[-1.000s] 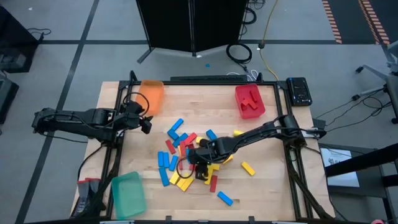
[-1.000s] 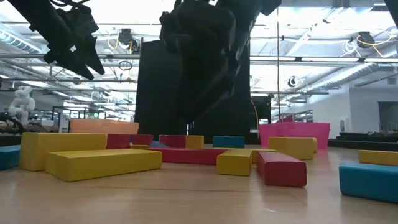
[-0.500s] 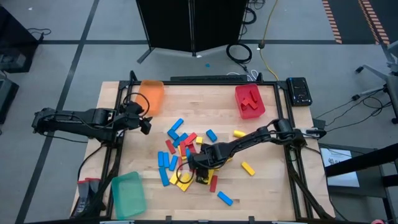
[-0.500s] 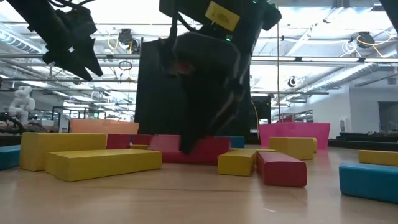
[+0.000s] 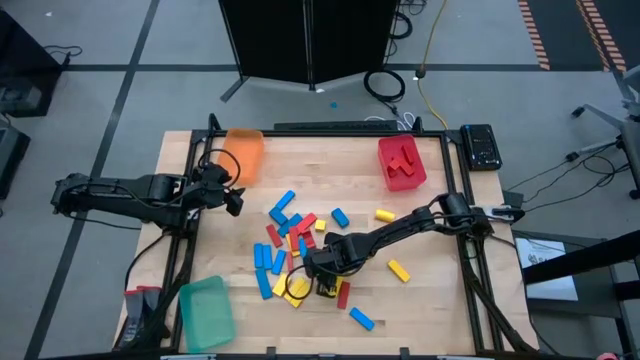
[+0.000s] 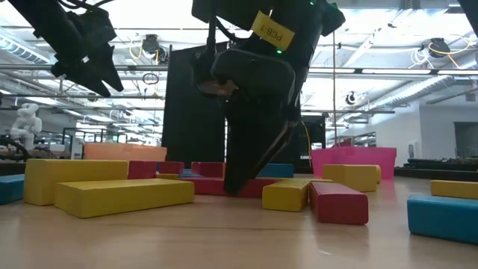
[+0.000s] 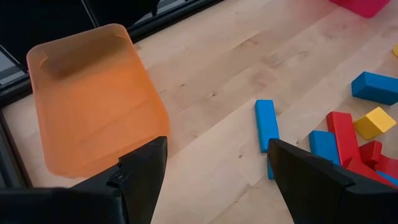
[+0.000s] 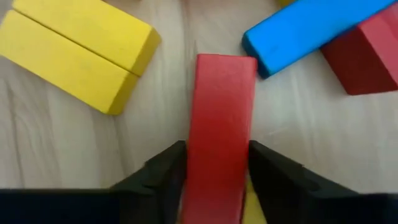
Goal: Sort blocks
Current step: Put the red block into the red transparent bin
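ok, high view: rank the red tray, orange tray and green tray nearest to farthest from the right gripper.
From the right gripper, down in the block pile:
1. Green tray, at the table's near left corner.
2. Red tray, far right side, with red blocks in it.
3. Orange tray, far left corner, just ahead of the waiting left gripper.
The red and orange trays are close; red looks slightly nearer.

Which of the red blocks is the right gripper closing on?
The red block lying lengthwise between the right gripper's fingers, in the pile's middle, one end toward a blue block. The other red blocks lie clear of its fingers.
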`<action>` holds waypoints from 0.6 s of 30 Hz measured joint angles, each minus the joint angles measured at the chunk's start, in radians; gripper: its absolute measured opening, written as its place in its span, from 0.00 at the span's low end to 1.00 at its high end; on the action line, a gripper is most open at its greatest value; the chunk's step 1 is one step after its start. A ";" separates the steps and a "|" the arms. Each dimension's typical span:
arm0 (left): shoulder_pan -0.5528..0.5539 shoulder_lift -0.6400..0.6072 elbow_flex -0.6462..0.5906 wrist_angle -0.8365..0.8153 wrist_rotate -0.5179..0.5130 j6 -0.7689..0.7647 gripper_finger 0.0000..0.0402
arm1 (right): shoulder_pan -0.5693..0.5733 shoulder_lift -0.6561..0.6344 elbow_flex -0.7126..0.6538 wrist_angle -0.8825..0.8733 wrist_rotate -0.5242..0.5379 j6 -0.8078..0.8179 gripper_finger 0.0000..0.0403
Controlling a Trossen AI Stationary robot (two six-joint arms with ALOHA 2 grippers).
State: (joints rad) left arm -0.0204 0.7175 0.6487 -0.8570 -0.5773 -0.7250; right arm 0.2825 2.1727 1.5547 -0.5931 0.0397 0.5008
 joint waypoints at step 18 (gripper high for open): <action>0.000 0.000 0.000 0.002 -0.001 0.002 0.71 | -0.065 0.001 0.244 -0.261 0.079 -0.144 0.27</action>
State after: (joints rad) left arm -0.0202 0.7174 0.6487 -0.8555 -0.5779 -0.7231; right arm 0.2173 2.1735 1.7991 -0.8546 0.1187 0.3570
